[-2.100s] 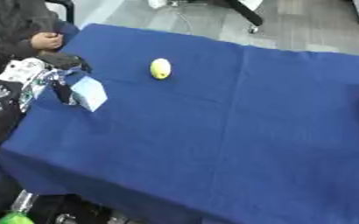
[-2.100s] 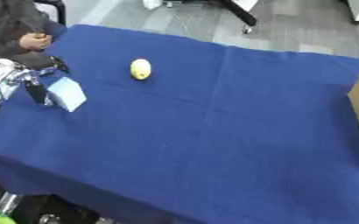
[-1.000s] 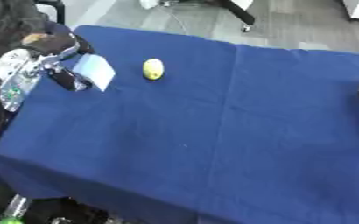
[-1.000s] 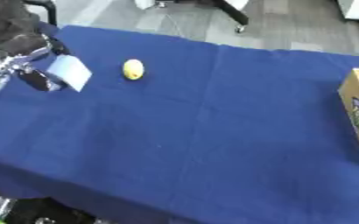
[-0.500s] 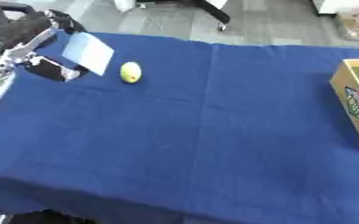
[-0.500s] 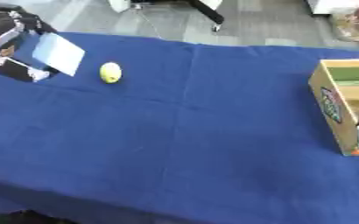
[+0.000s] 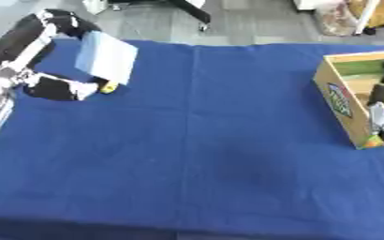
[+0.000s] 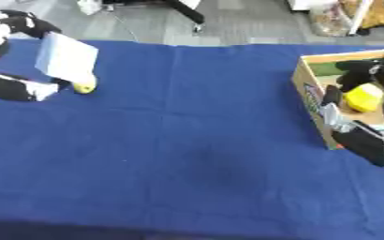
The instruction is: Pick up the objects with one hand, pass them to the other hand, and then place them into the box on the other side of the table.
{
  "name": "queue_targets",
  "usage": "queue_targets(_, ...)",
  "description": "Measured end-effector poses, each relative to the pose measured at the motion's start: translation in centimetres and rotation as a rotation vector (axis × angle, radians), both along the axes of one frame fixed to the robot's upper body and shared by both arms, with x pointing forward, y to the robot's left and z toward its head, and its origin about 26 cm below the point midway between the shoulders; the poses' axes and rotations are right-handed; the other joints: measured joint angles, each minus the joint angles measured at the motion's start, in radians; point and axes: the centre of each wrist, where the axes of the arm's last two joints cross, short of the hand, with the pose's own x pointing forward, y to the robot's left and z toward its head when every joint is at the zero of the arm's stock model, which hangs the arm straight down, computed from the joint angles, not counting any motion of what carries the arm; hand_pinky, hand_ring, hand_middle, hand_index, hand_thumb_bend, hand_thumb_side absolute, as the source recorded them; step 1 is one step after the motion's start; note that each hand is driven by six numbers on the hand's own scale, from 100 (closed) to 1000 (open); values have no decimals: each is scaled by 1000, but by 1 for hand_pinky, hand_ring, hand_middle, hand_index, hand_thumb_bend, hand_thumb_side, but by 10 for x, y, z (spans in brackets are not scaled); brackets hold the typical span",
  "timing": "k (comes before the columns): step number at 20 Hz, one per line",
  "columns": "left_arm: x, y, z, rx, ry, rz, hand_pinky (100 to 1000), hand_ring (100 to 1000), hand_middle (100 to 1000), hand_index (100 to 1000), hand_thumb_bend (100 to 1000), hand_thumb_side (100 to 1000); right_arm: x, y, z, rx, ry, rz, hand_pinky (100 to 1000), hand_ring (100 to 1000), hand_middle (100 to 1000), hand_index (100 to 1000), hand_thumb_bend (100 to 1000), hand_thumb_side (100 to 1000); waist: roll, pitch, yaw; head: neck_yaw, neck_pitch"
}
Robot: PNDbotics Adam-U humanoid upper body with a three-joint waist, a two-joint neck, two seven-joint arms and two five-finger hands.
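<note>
– left hand [image 7: 48,70], what's it doing?
– it's at the far left of the blue table [image 7: 195,154], raised off the cloth, with its fingers and thumb curled round a pale blue block. fingers show at the block's top edge, the thumb side below it. the block is tilted, its face turned toward the camera.

– and the right hand [image 8: 367,126]?
– it's at the right edge, in and over the cardboard box [image 8: 310,89]. i see black and silver parts by the box's near wall, but i can't tell whether the fingers are straight or curled.

– anything in the box?
– a yellow thing [image 8: 364,97] sits inside it, close to the black parts of that hand. whether the hand touches it, i can't say. the box floor looks green toward the far end, and the outer wall carries a printed label.

– what else lies on the table?
– a small yellow, rounded thing, a lemon [image 8: 84,86] by the look of it, rests on the cloth just beside the lower edge of the block, half hidden behind it in the left eye view. it's well apart from the box, on the opposite side of the table.

– and the middle?
– only blue cloth, with a crease running from far to near.
</note>
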Motion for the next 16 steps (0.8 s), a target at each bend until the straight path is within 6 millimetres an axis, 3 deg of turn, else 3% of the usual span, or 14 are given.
queue_targets(5, -6, -32, -3, -103, 66, -122, 711, 634, 562, 606, 264, 100, 2, 20, 3, -41, -70, 114, 744, 510, 503, 720, 100, 257, -5, 0, -1, -23, 0)
queue_targets(12, -8, -56, -12, -180, 165, -265, 709, 633, 562, 606, 260, 100, 7, 54, 20, -116, -167, 340, 721, 500, 492, 730, 100, 223, -12, 0, -1, -41, 0)
queue_targets(16, -8, -66, -14, -192, 209, -351, 709, 633, 562, 605, 269, 100, 8, 73, 34, -198, -222, 478, 712, 501, 495, 756, 173, 212, -14, 0, -1, -49, 0)
